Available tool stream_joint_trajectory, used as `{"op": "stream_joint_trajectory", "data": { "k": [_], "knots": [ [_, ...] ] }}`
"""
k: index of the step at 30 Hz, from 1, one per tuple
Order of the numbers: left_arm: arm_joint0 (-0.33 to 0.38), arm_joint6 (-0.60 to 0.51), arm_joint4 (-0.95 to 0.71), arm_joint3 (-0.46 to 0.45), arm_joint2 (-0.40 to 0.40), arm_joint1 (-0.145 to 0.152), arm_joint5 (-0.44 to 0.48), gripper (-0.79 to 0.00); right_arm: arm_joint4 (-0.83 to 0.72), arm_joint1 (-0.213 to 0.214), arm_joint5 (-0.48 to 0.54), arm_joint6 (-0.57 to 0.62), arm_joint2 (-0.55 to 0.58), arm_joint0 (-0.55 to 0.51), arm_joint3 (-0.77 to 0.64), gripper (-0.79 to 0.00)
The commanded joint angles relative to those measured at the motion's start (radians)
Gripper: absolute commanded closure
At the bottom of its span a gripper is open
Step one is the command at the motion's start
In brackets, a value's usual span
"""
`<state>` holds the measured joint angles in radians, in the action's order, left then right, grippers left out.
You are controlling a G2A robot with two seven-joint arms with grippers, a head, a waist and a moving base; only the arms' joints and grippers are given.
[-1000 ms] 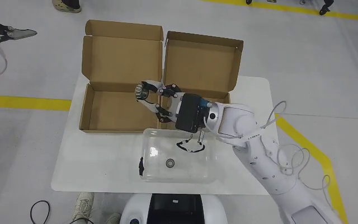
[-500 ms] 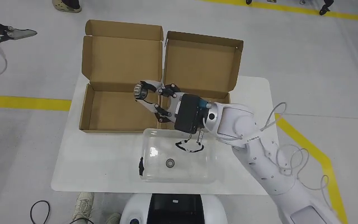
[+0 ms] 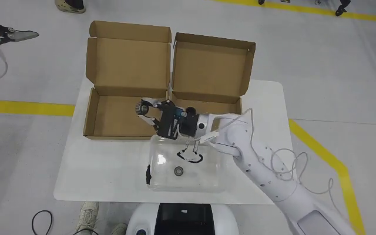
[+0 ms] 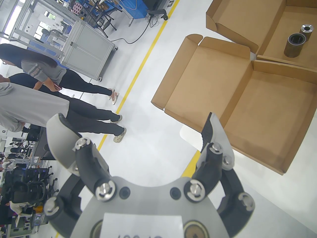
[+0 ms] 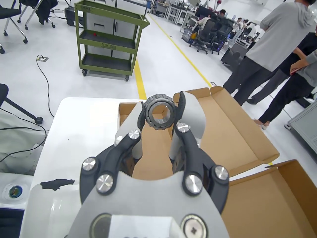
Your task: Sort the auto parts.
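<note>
Well above box rim (image 3: 117,137): pincer (image 5: 160,111), bearing (image 5: 160,125).

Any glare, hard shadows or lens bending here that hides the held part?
Top view: even light, faint reflections on the clear tray. Right wrist view: edges bend, but the bearing between the fingers is unobscured. Left wrist view: far windows glare; the cardboard box has a soft corner shadow.

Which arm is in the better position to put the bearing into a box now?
Right. Its tool is shut on the bearing and hangs over the empty box. The left tool is open, holds nothing and is farther from both boxes.
</note>
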<state>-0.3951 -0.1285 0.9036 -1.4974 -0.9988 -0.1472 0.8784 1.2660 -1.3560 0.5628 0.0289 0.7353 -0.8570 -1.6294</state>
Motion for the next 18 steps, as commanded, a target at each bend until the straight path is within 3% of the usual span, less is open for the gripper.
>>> {"op": "stream_joint_trajectory", "data": {
  "k": [1, 10, 18],
  "knots": [
    [0.000, 0.000, 0.000, 0.000, 0.000, 0.000, 0.000, -0.785, -0.005, -0.008, -0.007, 0.002, -0.019, 0.010, 0.031, 0.000],
    [0.000, 0.000, 0.000, 0.000, 0.000, 0.000, 0.000, -0.785, -0.028, -0.064, -0.057, 0.062, -0.112, 0.085, 0.212, 0.000],
    [0.000, 0.000, 0.000, 0.000, 0.000, 0.000, 0.000, -0.785, -0.072, -0.137, -0.089, 0.193, -0.206, 0.181, 0.380, 0.000]
  ]
}}
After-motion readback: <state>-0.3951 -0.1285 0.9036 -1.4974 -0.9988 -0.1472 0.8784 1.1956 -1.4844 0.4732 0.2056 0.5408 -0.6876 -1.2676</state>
